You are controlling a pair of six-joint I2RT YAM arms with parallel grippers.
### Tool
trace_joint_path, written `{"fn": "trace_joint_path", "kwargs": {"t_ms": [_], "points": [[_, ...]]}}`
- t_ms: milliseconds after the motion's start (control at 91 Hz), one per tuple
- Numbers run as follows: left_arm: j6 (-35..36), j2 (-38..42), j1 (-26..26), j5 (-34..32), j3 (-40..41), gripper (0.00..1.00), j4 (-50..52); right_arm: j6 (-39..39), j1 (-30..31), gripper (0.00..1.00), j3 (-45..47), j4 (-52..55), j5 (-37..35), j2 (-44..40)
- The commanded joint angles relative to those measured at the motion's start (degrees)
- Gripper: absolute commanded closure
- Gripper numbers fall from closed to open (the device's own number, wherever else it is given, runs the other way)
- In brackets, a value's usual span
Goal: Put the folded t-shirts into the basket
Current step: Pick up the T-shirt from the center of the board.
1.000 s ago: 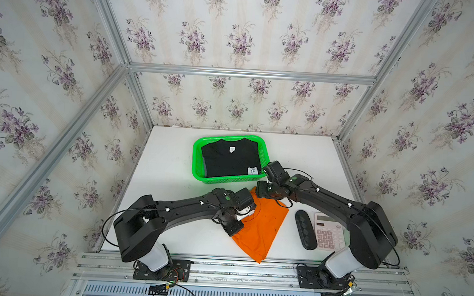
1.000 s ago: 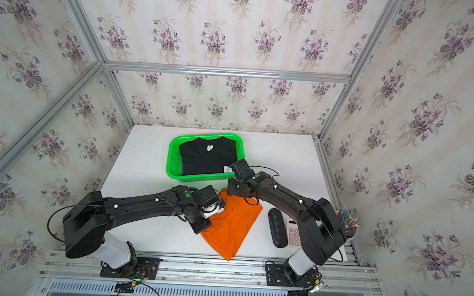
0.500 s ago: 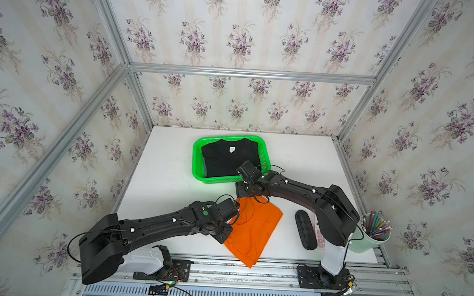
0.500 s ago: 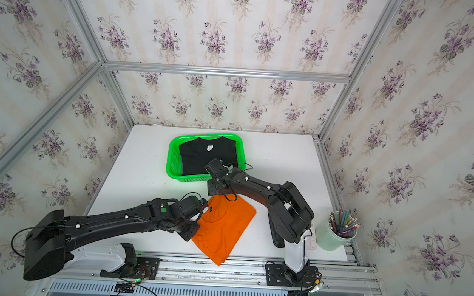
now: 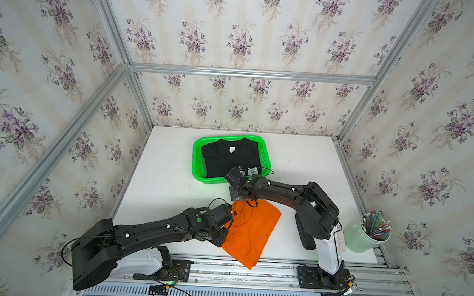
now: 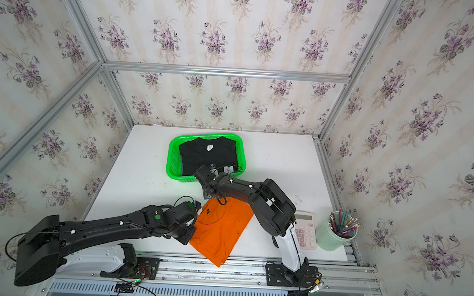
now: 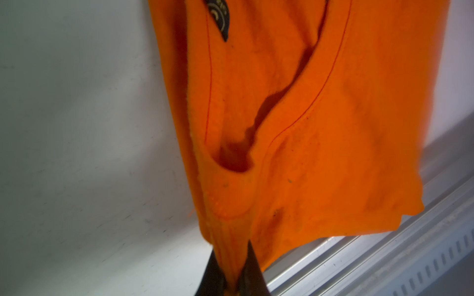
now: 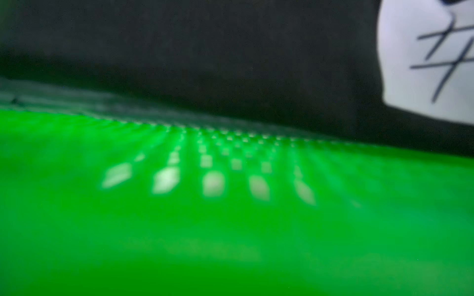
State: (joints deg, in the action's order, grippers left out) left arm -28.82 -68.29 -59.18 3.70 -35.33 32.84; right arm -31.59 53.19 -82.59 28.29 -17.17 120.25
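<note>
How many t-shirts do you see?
3. Black shirt tops the basket; a grey edge beneath it; orange shirt at the table's near edge, pinched by the left gripper. More could hide underneath.

Basket (image 5: 213, 180), green: 1.
Folded t-shirts: 3. Black shirt (image 5: 229, 159) inside basket; grey shirt (image 8: 51, 96), edge only, beneath it; orange shirt (image 5: 252, 232) outside basket.
Pen cup (image 5: 365, 240): 1.
Calculator (image 6: 307, 233): 1.
Robot arms: 2, left arm (image 5: 153, 231), right arm (image 5: 284, 192).

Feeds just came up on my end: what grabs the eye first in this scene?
The bright orange t-shirt stands out at the front of the white table, one corner past its edge, its side pinched in the shut left gripper. Behind it, the vivid green basket already holds a black t-shirt.
</note>
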Motion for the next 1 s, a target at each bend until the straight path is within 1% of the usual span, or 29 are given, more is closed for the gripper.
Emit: {"fn": "trace_joint_path", "kwargs": {"t_ms": [0,154,319,473,560,648,802,934,989], "points": [[-1.3,0.2,0.0,0.3,0.5,1.00,-1.3,-0.3,0.9,0.31,-0.1,7.1,-1.3,1.6],[-1.5,0.6,0.0,-0.4,0.6,1.00,-0.8,-0.4,1.9,0.39,0.2,7.8,-2.8,1.2],[-1.6,0.0,0.0,-0.9,0.0,1.00,0.2,-1.0,2.3,0.45,2.3,7.6,-3.0,-0.8],[-1.2,0.2,0.1,-0.9,0.0,1.00,0.2,-1.1,2.3,0.65,4.2,6.1,-3.0,-2.5],[-0.7,0.5,0.0,-0.9,-0.2,1.00,0.2,-0.8,2.4,0.72,5.2,4.8,-3.1,-3.3],[0.8,0.9,0.0,-0.4,-0.6,1.00,0.3,-0.2,2.4,0.75,5.6,3.2,-3.3,-4.6],[3.3,3.4,-0.8,-1.2,-1.9,1.00,0.9,-0.9,2.4,0.82,7.7,-0.2,-3.8,-9.5],[6.9,5.1,-2.0,-2.4,-2.9,1.00,1.3,-3.0,2.4,0.90,13.6,-5.7,-2.9,-17.0],[8.8,4.7,-2.2,-2.6,-4.0,1.00,2.3,-3.7,2.4,0.92,16.1,-7.7,-2.5,-20.3]]}}
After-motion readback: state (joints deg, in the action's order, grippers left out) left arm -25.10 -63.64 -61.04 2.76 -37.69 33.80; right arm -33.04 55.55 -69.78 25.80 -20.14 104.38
